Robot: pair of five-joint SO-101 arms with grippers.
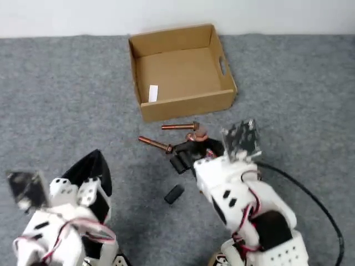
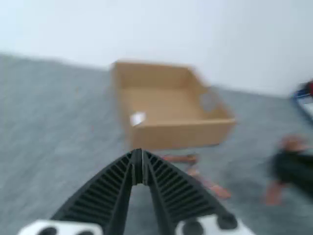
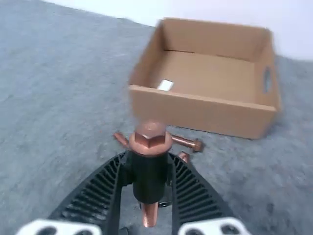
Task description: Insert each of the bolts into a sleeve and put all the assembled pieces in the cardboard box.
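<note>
Grey carpet covers the table. The box sits at the far side, open top up, with just a white label inside, so no assembled piece is in it yet. My right gripper is out in front of the box, pinching a black sleeve by its sides. A copper bolt runs through it, head up, tip poking out below. Gripping the sleeve rather than the bolt should keep the pair together for the carry to the box, I judge. My left gripper is pressed together on nothing, back at the near side and well apart from the parts, likely parked to leave the right arm room. A loose bolt lies just in front of the box wall, and a second bolt is near it, angled; both are bare and need sleeves. A free sleeve lies nearer me on the carpet. A dark block just beside my right gripper is probably another sleeve, hard to tell.
</note>
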